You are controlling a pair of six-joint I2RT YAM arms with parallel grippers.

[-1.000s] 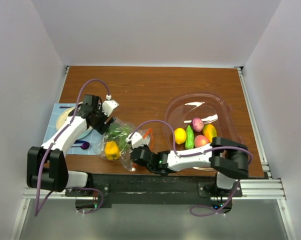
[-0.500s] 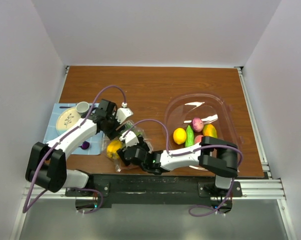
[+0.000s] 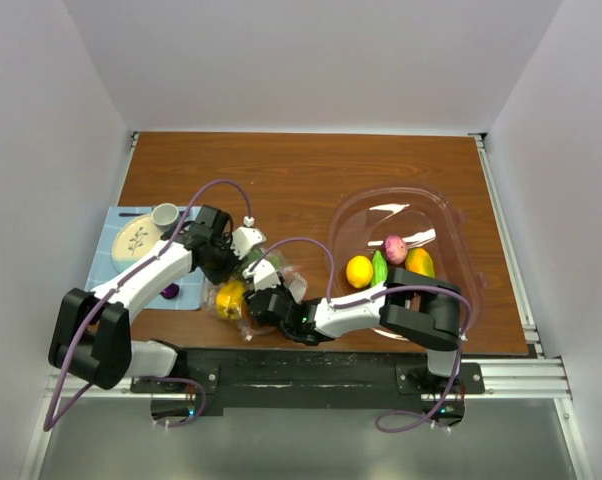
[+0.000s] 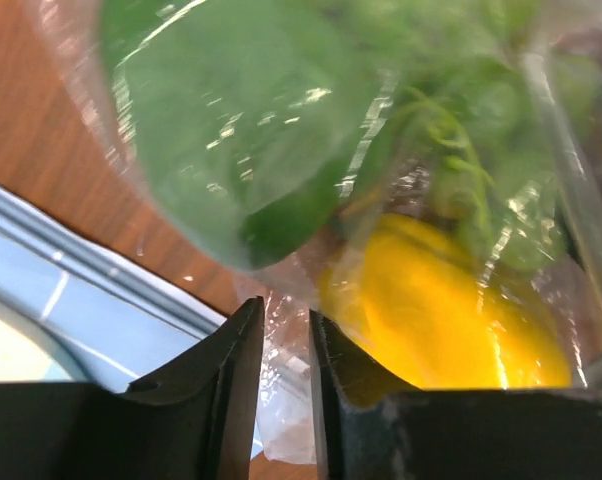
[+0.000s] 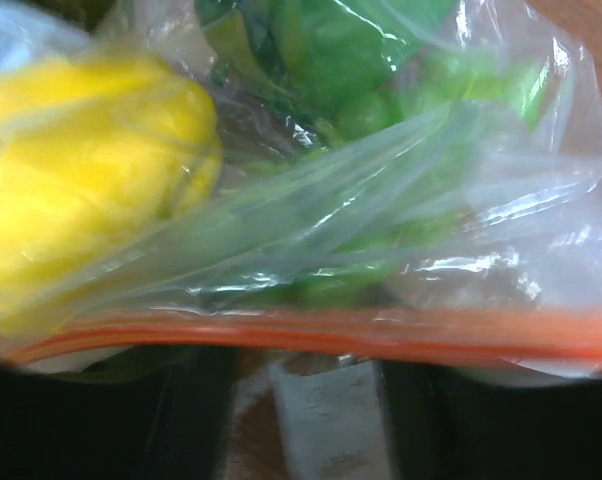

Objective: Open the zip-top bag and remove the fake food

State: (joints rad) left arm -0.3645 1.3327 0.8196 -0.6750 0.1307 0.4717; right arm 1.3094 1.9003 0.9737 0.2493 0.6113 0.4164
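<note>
The zip-top bag (image 3: pixel 249 285) lies crumpled near the table's front edge, between my two grippers. Inside it are a yellow fake food (image 3: pixel 229 297) and leafy green pieces (image 3: pixel 260 264). In the left wrist view my left gripper (image 4: pixel 286 340) is closing on a fold of clear bag film (image 4: pixel 284 385), beside the yellow piece (image 4: pixel 451 315). In the right wrist view the bag's orange zip strip (image 5: pixel 331 335) runs across the tips of my right gripper (image 5: pixel 306 368), whose jaws stand apart with nothing pinched between them.
A large clear tub (image 3: pixel 443 215) at the right holds a lemon (image 3: pixel 359 271), a green piece (image 3: pixel 379 268), a pink one (image 3: pixel 395 248) and an orange-yellow one (image 3: pixel 419 262). A blue mat (image 3: pixel 117 222) with a plate, a cup (image 3: pixel 165 214) and a purple spoon (image 3: pixel 170 291) lies left.
My left gripper came right and nearer, onto the bag, and began closing on its film. My right gripper slid left under the zip edge and its jaws opened. The bag bunched up.
</note>
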